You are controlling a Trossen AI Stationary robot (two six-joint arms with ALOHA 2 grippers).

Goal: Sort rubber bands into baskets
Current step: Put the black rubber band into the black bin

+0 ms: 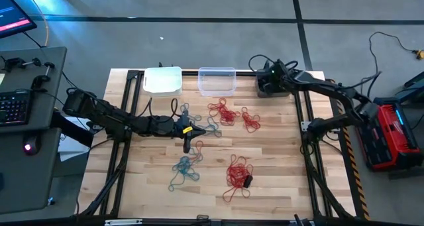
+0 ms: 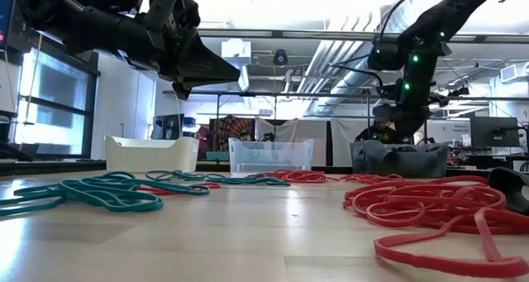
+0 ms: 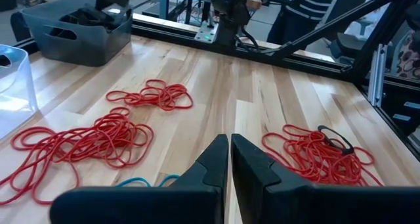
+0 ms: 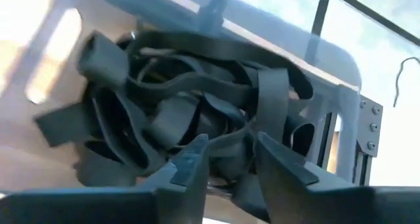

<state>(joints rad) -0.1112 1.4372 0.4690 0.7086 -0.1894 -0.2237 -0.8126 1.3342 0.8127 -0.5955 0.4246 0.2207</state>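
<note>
The step in hand looks like dropping black bands: the right gripper (image 4: pixel 226 155) hangs over the dark grey basket (image 1: pixel 273 85) at the far right, its fingers parted, with black rubber bands (image 4: pixel 190 86) heaped below inside it. The white basket (image 1: pixel 163 80) and clear basket (image 1: pixel 217 81) stand to its left. The left gripper (image 3: pixel 228 159) hovers mid-table, fingers closed and holding nothing. Red bands (image 1: pixel 237 173) and teal bands (image 1: pixel 183 168) lie loose on the table (image 1: pixel 278 160). Next, I think, the right arm must lift clear and pick the dark piece (image 1: pixel 248 181) on the near red heap; tangles may hinder.
</note>
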